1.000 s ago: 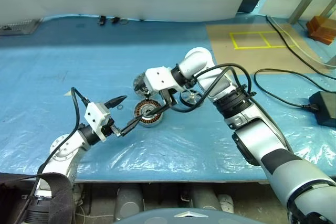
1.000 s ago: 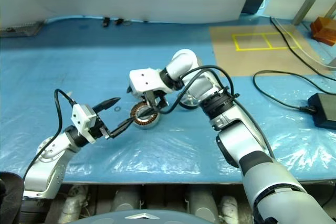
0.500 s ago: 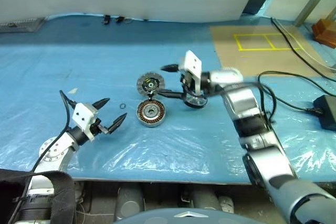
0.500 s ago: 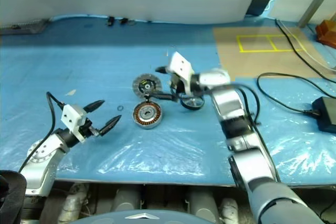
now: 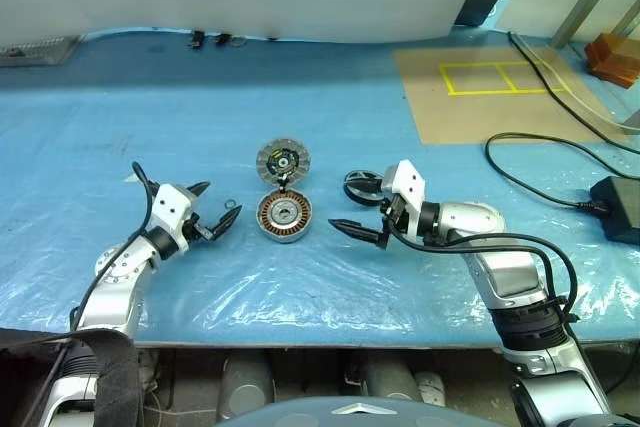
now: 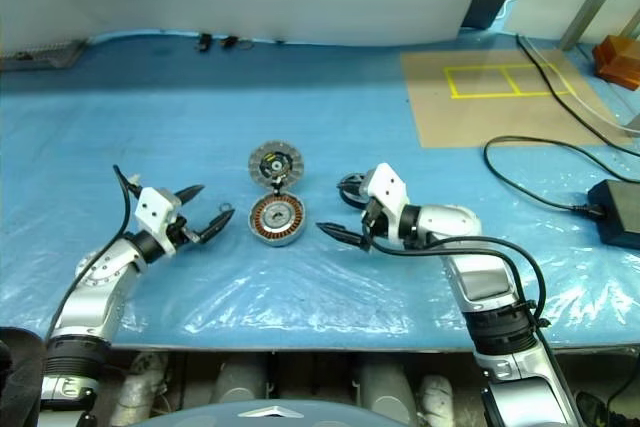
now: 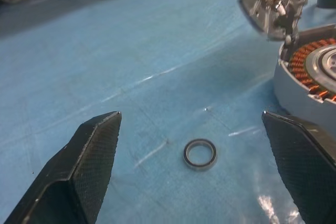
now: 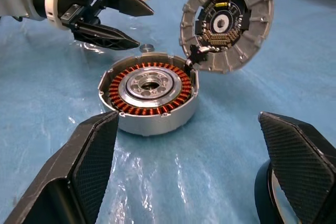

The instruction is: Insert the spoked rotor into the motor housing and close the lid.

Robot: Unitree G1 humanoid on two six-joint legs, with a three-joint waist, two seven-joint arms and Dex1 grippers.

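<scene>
The motor housing [image 5: 285, 217] sits near the middle of the blue plastic-covered desk [image 5: 330, 122], open, with its ring of copper windings around a silvery centre facing up. The lid [image 5: 283, 161] lies just beyond it at 12 o'clock, joined to it at the rim and folded back, so that its segmented inner face with the green-black centre shows.

The spoked rotor [image 5: 362, 188] rests on the desk at about 2 o'clock from the housing, apart from it and close behind the right tool.

The left tool [image 5: 213, 209] hangs at 9 o'clock of the housing, its two black fingers spread wide and pinching nothing; its tips point toward the housing without touching it. A small metal ring [image 7: 200, 154] lies flat on the desk between those fingers, near the housing's wall.

The right tool [image 5: 362, 219] is at 3 o'clock of the housing, low over the desk, fingers likewise spread and empty, pointing toward the housing and apart from it.

A black cable [image 5: 545, 182] and a black power brick [image 5: 616, 205] lie far off at 3 o'clock.
</scene>
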